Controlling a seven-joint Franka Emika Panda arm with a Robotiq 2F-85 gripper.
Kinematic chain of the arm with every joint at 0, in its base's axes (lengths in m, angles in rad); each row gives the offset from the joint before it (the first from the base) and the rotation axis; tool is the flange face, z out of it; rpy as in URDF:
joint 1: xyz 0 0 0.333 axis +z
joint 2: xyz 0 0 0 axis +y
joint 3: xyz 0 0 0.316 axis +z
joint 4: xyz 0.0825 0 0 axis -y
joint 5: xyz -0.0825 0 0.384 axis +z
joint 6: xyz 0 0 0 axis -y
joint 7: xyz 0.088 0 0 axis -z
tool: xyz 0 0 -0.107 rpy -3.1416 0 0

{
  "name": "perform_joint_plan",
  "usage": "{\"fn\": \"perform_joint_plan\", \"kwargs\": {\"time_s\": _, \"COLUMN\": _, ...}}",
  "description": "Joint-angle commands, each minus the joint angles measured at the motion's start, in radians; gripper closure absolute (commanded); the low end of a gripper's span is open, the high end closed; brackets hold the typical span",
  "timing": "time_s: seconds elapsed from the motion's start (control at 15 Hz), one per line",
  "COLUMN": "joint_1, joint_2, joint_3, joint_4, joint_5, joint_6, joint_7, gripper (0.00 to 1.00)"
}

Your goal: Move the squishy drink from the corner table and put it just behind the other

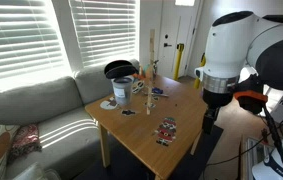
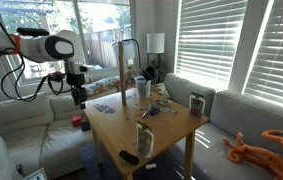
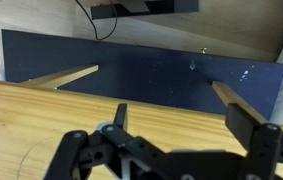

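1. Corner table (image 1: 141, 135): light-brown wood with a square top, standing beside a pale grey sofa (image 1: 41, 105). Drinks and small flat packets (image 1: 166, 130) are scattered on it.
2. Panda arm (image 1: 243, 45): white, standing at one table corner with its wrist pointing down.
3. Gripper (image 2: 78, 97): hangs just off the table's edge. In the wrist view its fingers (image 3: 266, 145) are spread wide with nothing between them.
4. Squishy drink (image 2: 146, 140): seemingly the soft pouch, upright near the table corner closest to that camera and well apart from the gripper.
5. Another drink container (image 2: 196, 103): upright at the corner next to the sofa.
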State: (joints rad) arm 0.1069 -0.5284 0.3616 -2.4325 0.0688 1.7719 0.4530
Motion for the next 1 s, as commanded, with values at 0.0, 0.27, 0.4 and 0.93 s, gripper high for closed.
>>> {"fn": "perform_joint_plan", "kwargs": {"time_s": 0.0, "joint_1": 0.020, "joint_2": 0.004, "joint_3": -0.018, "joint_4": 0.001, "joint_5": -0.009, "joint_6": -0.001, "joint_7": 0.008, "gripper": 0.00}}
{"fn": "perform_joint_plan", "kwargs": {"time_s": 0.27, "joint_1": -0.022, "joint_2": -0.063, "joint_3": -0.081, "joint_4": -0.028, "joint_5": -0.012, "joint_6": 0.016, "joint_7": 0.038, "gripper": 0.00}}
{"fn": "perform_joint_plan", "kwargs": {"time_s": 0.4, "joint_1": -0.053, "joint_2": -0.102, "joint_3": -0.124, "joint_4": -0.040, "joint_5": -0.008, "joint_6": 0.022, "joint_7": 0.059, "gripper": 0.00}}
{"fn": "perform_joint_plan", "kwargs": {"time_s": 0.93, "joint_1": -0.269, "joint_2": -0.197, "joint_3": -0.211, "joint_4": -0.072, "joint_5": -0.140, "joint_6": 0.053, "joint_7": 0.190, "gripper": 0.00}}
